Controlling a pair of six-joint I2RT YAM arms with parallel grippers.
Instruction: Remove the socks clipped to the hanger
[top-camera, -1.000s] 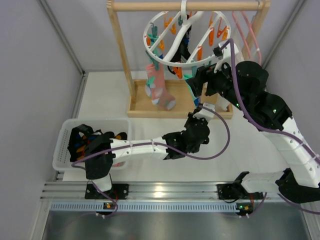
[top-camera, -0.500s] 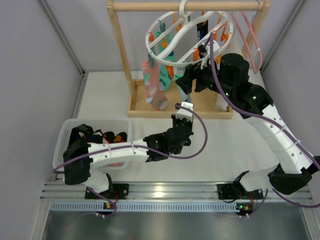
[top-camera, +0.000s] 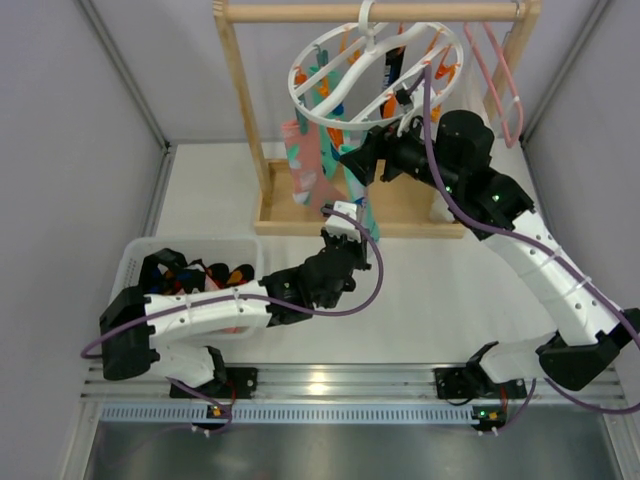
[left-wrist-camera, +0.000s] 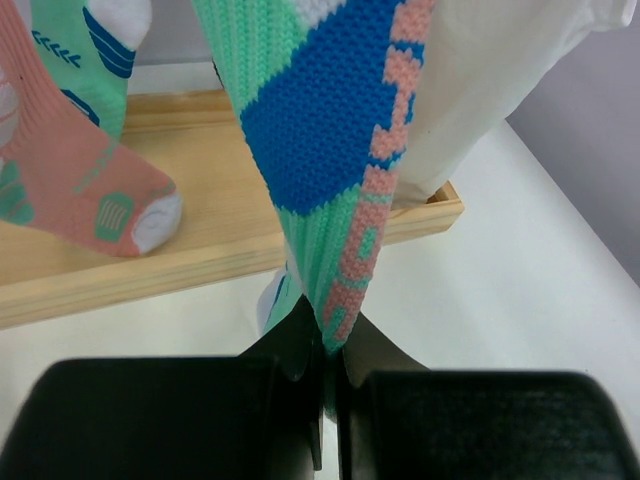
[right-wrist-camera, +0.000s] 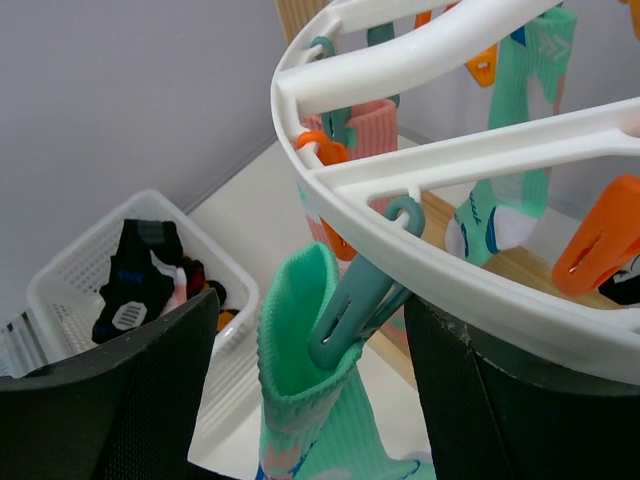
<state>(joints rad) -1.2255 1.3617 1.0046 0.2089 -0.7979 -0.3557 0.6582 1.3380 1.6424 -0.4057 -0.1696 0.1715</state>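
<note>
In the left wrist view the green sock (left-wrist-camera: 320, 130) runs off the top edge. Its lower end disappears between the left fingers (left-wrist-camera: 285, 345), which are pinched tight on it, and from above that grip is hidden under the left wrist. The sock is mint with a blue patch and salmon marks, and its open cuff is held by a teal clip (right-wrist-camera: 350, 310) on the rim of the white hanger (right-wrist-camera: 400, 55), which hangs from the wooden rack (top-camera: 280, 12) at the counter's (top-camera: 450, 290) back edge. The right fingers (right-wrist-camera: 120, 400) stand wide on either side of cuff and clip, with a gap on each side.
</note>
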